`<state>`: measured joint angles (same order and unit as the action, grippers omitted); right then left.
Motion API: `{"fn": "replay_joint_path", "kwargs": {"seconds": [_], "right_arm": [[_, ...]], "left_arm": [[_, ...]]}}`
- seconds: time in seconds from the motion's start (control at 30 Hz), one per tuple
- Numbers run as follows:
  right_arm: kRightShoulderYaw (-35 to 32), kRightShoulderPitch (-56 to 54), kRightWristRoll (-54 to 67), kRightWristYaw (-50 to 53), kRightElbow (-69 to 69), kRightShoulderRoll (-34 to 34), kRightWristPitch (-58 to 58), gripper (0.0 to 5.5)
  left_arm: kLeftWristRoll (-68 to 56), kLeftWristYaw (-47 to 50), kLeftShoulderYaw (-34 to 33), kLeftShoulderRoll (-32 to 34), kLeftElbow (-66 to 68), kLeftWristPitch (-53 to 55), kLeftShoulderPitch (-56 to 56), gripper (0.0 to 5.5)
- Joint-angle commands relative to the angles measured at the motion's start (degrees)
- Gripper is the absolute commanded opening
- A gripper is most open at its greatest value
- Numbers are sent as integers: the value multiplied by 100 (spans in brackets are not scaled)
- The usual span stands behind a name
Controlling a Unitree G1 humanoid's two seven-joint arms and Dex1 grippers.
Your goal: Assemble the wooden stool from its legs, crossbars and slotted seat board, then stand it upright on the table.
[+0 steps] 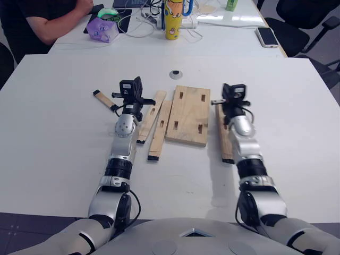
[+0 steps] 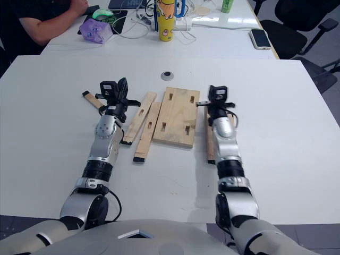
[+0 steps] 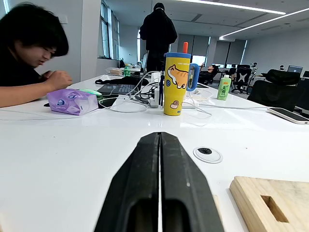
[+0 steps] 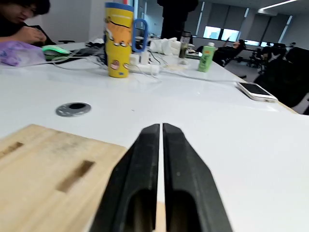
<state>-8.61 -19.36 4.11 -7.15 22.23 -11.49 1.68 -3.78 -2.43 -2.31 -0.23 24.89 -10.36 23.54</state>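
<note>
The slotted seat board lies flat in the middle of the white table. Two wooden legs lie side by side just left of it. Another leg lies along its right side, partly under my right arm. A short crossbar lies at the far left. My left gripper is shut and empty, low over the table between the crossbar and the legs. My right gripper is shut and empty at the board's right edge, above the far end of the right leg. The board's corner appears in the left wrist view.
A round cable grommet sits just beyond the board. On the adjoining table behind are a yellow tumbler, a purple pack, cables and a phone; a person sits at its left. There is bare tabletop on both sides of the parts.
</note>
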Motion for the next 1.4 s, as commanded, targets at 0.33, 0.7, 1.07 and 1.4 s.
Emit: {"fn": "replay_joint_path", "kwargs": {"seconds": [0.33, 0.7, 1.07, 1.4], "right_arm": [[-556, 589, 1127, -1630, -1467, -1624, -2678, 210], [-621, 1390, 1161, -1567, -1728, -1620, -3161, 229], [-556, 1626, 1478, -1828, -1907, -1503, -3337, 229], [-149, 1762, 1358, -1976, -1996, -1591, -3646, 229]], "left_arm": [[62, 234, -26, -10, -676, 285, -650, 0], [48, 304, -20, -40, -803, 354, -751, 0], [31, 318, -62, -41, -756, 361, -770, 0], [12, 320, -92, -56, -761, 369, -783, 0]]}}
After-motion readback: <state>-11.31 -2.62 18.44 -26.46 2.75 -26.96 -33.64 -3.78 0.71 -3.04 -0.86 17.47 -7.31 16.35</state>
